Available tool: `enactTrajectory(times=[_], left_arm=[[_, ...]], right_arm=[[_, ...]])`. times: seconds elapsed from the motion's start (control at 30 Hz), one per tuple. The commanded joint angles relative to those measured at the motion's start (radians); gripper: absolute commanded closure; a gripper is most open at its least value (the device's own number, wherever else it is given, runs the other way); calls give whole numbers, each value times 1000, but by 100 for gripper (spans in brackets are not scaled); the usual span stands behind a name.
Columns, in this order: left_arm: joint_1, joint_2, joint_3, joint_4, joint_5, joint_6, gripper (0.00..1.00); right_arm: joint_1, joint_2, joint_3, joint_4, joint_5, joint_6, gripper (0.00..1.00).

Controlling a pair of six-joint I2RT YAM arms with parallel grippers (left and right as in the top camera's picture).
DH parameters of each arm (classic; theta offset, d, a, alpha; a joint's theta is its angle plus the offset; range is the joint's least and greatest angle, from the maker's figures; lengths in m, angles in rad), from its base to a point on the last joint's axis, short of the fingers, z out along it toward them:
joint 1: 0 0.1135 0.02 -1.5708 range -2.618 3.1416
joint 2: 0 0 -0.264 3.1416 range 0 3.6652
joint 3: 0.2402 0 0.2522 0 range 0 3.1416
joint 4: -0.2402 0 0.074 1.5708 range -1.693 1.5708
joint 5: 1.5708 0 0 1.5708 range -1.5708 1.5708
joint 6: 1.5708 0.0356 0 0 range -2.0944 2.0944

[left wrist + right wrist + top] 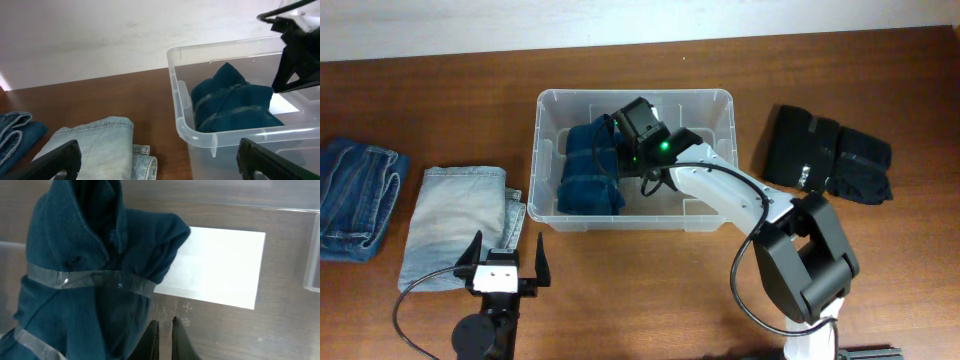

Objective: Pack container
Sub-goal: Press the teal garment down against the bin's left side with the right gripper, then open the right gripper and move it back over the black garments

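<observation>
Two arms work at a brown wooden table [880,80], and the container [700,100] sits at its middle, towards the far edge, with a long side facing the robot. Inside it, against the left wall, lies a dark teal folded garment [588,178] with pale grey bands across it; it fills roughly the left half, while the right half shows bare base and a white label [220,267]. The right arm reaches from the near right over the front rim and into the bin, a small green lamp lit on its wrist. The right gripper [164,337] points down at the base just beside the garment's right edge and close to the label; its fingers are drawn almost together with only a slim gap, and nothing is between them. The tips do not touch the base. The left gripper [508,245] sits low at the near left, outside the bin, its fingers spread wide and holding nothing; it faces the container's left front corner and a folded pale denim piece [455,225] that lies just left of the bin. Further left, at the table's edge, is a folded pair of darker blue jeans [355,195]. Well to the right of the container lies a black folded garment [825,158]
</observation>
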Motion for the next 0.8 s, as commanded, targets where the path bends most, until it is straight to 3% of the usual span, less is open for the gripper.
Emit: enactTrajectory(times=[0.0,0.3,0.43,0.6,0.67,0.77], left_arm=[[4,-9,-8,1,7,16,1],[4,-9,-8,1,7,16,1],[4,-9,-8,1,7,16,1],[4,-9,-8,1,7,16,1],[4,-9,-8,1,7,16,1],[4,-9,-8,1,7,16,1]], right_arm=[[18,35,18,17,13,8,96],[17,41,19,77,-170,-35,96],[17,41,19,109,-298,-147,96],[2,40,19,97,-314,-165,95],[-17,35,19,87,-315,-164,79],[-55,12,19,56,-315,-164,73]])
